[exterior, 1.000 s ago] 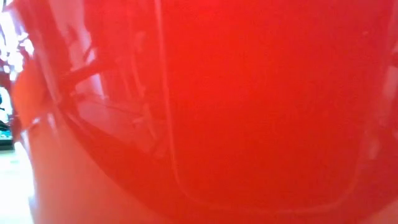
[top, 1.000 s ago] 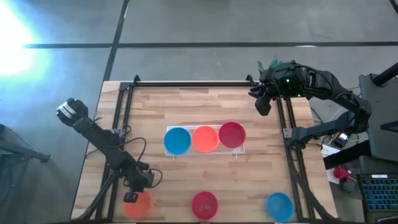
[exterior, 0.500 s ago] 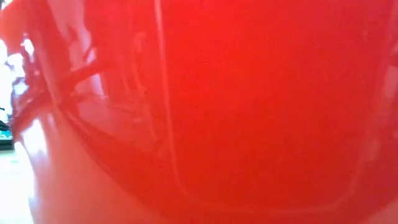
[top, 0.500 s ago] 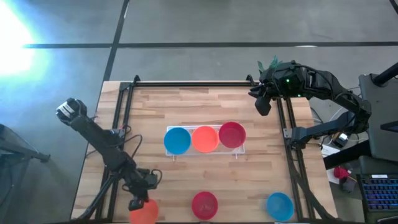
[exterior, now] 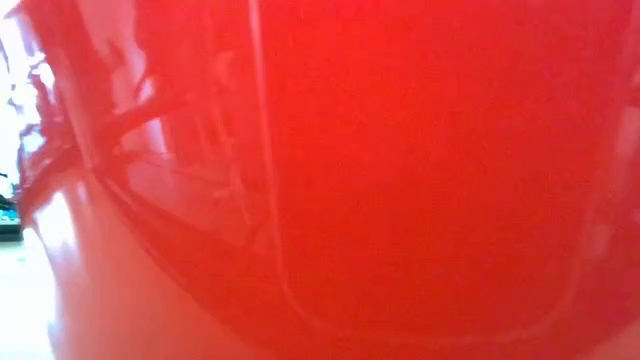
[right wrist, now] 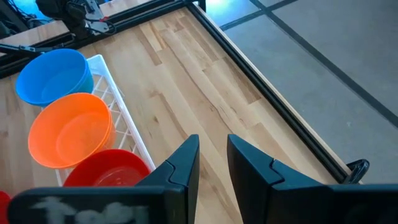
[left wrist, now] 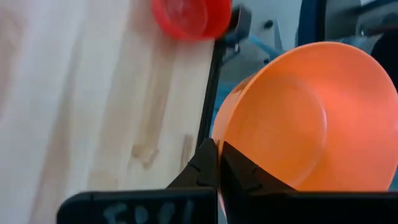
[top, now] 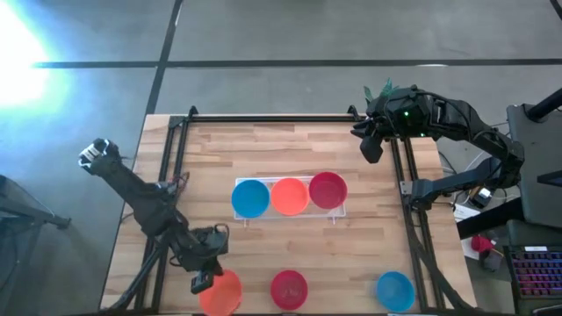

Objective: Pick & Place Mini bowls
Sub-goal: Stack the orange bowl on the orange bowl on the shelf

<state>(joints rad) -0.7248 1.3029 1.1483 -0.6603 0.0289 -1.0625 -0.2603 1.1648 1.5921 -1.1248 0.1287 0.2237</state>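
Wood table (top: 263, 154), concrete floor around. White tray (top: 290, 213) already holds blue, orange and red bowls. Left gripper (top: 204, 283) pinches the rim of an orange bowl (top: 221, 294) at the near edge; red bowl (top: 289, 289) and blue bowl (top: 395, 290) not yet moved. Right gripper (top: 370, 145) idles at the far right, fingers slightly apart, empty.

1. Honestly nothing readable anywhere, no labels, brands or numbers on the bowls, tray or surface.
2. Only candidates are pale smudgy marks on the left claw (left wrist: 219, 163) housing and the right claw (right wrist: 212, 155) housing, in their own wrist views. Too blurred to make out.
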